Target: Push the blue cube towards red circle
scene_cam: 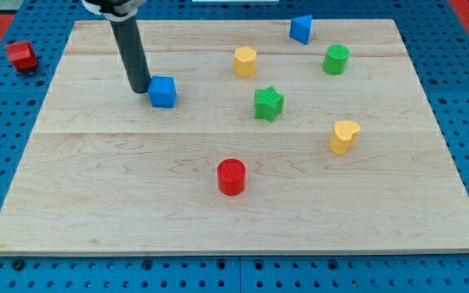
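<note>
A pale wooden board (137, 187) lies on a blue pegboard (6, 122). On the board sit a blue cube (163, 92), a red cylinder (231, 177), a green star (269, 103), a yellow hexagon block (245, 61), a green cylinder (336, 59), a yellow heart (344, 136) and a blue wedge-like block (301, 28). My tip (140, 88) rests just left of the blue cube. A red block (21, 55) lies on the pegboard, off the board.

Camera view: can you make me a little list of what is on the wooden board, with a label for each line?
board: wooden board on a blue pegboard
my tip: just to the view's left of the blue cube, close beside it
blue cube: upper left part of the board
red circle: lower middle, towards the view's bottom right of the blue cube
green star: centre
yellow blocks: one near the top, a heart shape at the right
green cylinder: top right
other blue block: top edge
red block: off the board, at the view's left
</note>
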Controlling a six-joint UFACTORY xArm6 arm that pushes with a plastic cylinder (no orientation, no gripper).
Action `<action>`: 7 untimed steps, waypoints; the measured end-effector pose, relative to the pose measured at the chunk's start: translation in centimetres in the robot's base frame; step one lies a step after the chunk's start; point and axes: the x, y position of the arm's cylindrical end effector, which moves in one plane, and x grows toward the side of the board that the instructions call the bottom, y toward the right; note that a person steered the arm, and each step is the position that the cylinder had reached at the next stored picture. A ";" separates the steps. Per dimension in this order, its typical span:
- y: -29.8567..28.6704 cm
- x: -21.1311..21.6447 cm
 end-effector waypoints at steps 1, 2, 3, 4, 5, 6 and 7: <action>2.2 -0.9; 1.6 -2.8; 1.4 -6.9; 1.9 -8.3; 2.3 -7.7; 2.2 -6.8; 2.1 -5.9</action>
